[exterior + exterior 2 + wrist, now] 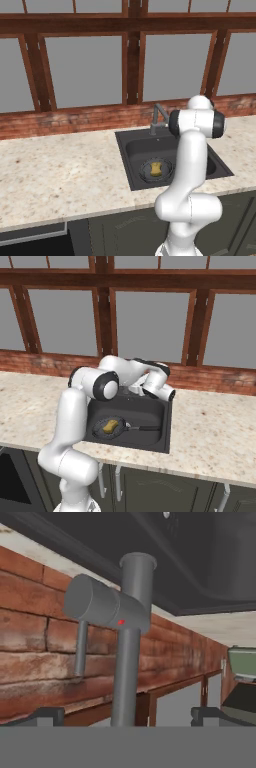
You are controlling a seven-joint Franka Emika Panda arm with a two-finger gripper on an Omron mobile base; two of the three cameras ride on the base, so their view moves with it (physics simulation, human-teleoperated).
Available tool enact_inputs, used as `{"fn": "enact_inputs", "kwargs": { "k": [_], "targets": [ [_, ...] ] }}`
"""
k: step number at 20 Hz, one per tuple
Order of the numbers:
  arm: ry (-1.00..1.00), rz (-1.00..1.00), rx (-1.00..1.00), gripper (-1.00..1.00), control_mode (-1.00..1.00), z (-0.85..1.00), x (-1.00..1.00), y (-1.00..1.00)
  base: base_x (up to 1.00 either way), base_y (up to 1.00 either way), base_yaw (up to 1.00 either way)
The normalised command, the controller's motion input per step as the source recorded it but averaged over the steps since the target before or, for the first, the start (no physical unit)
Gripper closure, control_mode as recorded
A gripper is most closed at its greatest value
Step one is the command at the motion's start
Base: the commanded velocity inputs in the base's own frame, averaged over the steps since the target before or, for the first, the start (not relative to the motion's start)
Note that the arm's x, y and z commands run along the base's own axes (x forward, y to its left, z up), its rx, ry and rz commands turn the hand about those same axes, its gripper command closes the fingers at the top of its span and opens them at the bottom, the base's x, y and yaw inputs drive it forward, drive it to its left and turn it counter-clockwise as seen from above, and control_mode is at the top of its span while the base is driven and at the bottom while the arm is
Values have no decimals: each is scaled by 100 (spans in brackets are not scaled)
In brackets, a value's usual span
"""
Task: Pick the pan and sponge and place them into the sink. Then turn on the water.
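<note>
Your gripper (127,714) stands spread wide, its fingertips (47,714) on either side of the faucet (125,662) and apparently not touching it. The faucet carries a small red mark, no readable lettering. The sponge (110,426) lies in the pan (107,428), which sits in the sink (165,421), handle pointing right.

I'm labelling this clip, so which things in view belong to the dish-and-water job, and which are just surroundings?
Part of the job:
- pan, in the sink
- sponge, lying in the pan
- sink
- faucet, right ahead of the gripper, jaws open either side of it

Just surroundings:
- countertop
- brick wall
- windows
- cabinet doors
</note>
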Motion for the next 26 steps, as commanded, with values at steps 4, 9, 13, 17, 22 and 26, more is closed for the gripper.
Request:
{"fn": "enact_inputs", "kwargs": {
  "k": [4,9,13,17,22,26],
  "targets": [
    [0,2,0,-100,-100,-23,37,0,0,0,0],
    [0,1,0,-100,-100,-20,29,1,0,0,0],
    [0,1,0,-100,-100,-10,29,0,0,0,0],
    [0,0,0,-100,-100,-3,33,0,0,0,0],
    [1,0,0,-100,-100,-5,30,1,0,0,0],
    [3,0,0,100,-100,-2,11,0,0,0,0]
  ]
}}
